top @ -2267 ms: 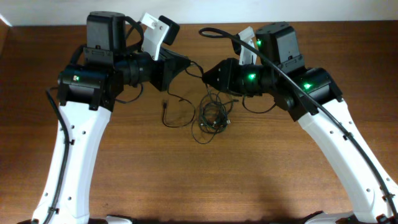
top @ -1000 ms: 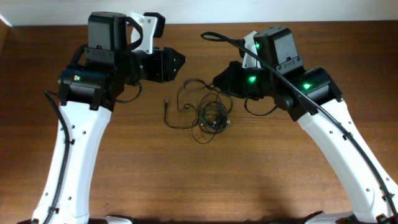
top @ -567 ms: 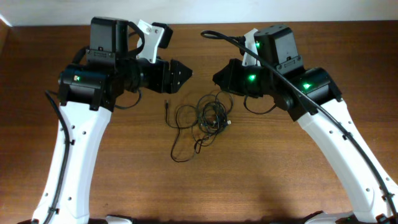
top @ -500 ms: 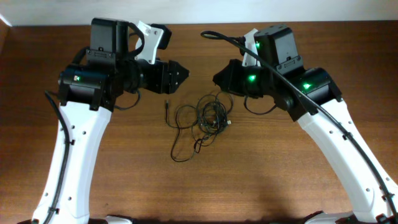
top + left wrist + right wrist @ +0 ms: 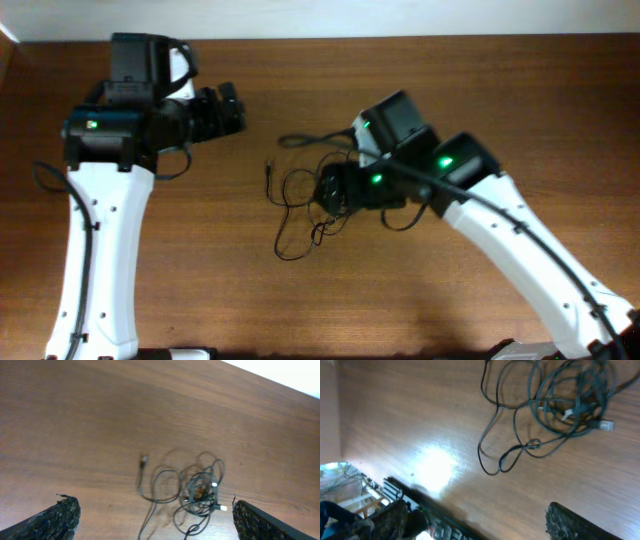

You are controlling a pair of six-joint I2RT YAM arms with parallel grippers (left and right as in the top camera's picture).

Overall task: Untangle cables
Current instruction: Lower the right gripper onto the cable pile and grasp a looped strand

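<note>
We've got the left gripper (image 5: 232, 108) up-left, well off the cables (image 5: 201, 491), jaws wide, empty — right gripper (image 5: 326, 190) over them, also spread, gripping nothing; overhead hides its tips.

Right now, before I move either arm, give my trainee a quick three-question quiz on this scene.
1. True or false: the left gripper is shut on the cables.
2. Which is closer to the cables? A) left gripper B) right gripper C) both equally far.
3. Fill in: the cables lie loose on the wooden ____.
Key: 1 false, it is open and holds nothing; 2 B; 3 table.
</note>
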